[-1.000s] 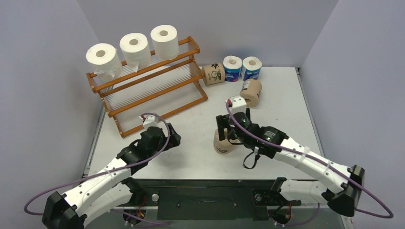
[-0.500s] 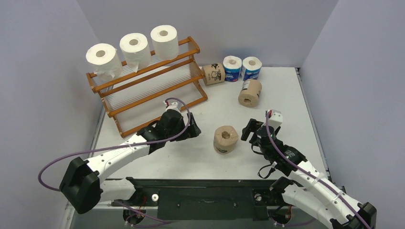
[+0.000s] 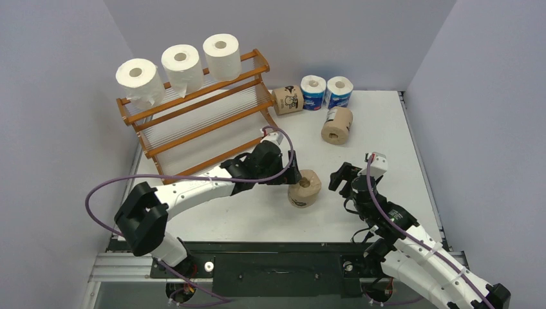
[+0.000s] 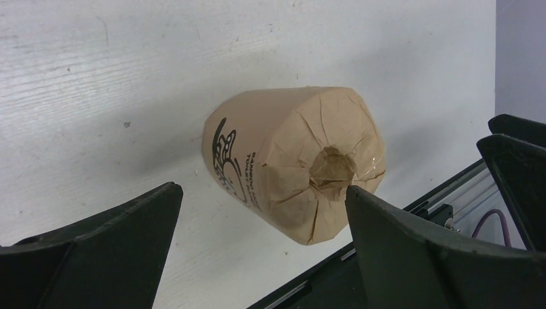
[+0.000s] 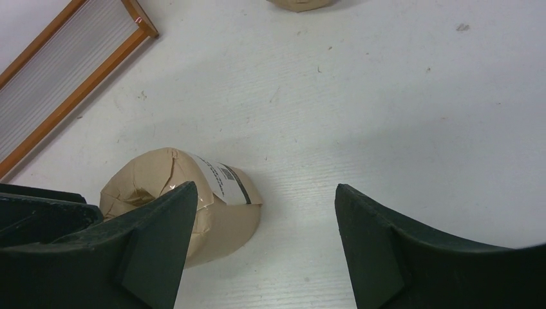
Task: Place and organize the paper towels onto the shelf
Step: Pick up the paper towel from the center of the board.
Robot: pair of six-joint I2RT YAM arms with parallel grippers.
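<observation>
A brown-wrapped toilet paper roll (image 3: pixel 304 187) lies on the white table, also seen in the left wrist view (image 4: pixel 296 154) and the right wrist view (image 5: pixel 225 212). My left gripper (image 3: pixel 293 175) (image 4: pixel 262 188) is open, its fingertips just short of the roll on its left side. My right gripper (image 3: pixel 341 177) (image 5: pixel 265 187) stands open to the right of the roll, with bare table between its fingers. Three white rolls (image 3: pixel 182 63) sit on the top tier of the wooden shelf (image 3: pixel 206 132). Its lower tiers hold nothing.
At the back of the table stand a brown roll (image 3: pixel 288 100) and two blue-and-white rolls (image 3: pixel 313 92) (image 3: pixel 339 91). Another brown roll (image 3: pixel 337 124) lies in front of them. The shelf's front corner (image 5: pixel 138 22) shows in the right wrist view.
My left arm has reached right from the shelf's front to the brown roll. My right gripper has left that roll and drawn back to the right.
</observation>
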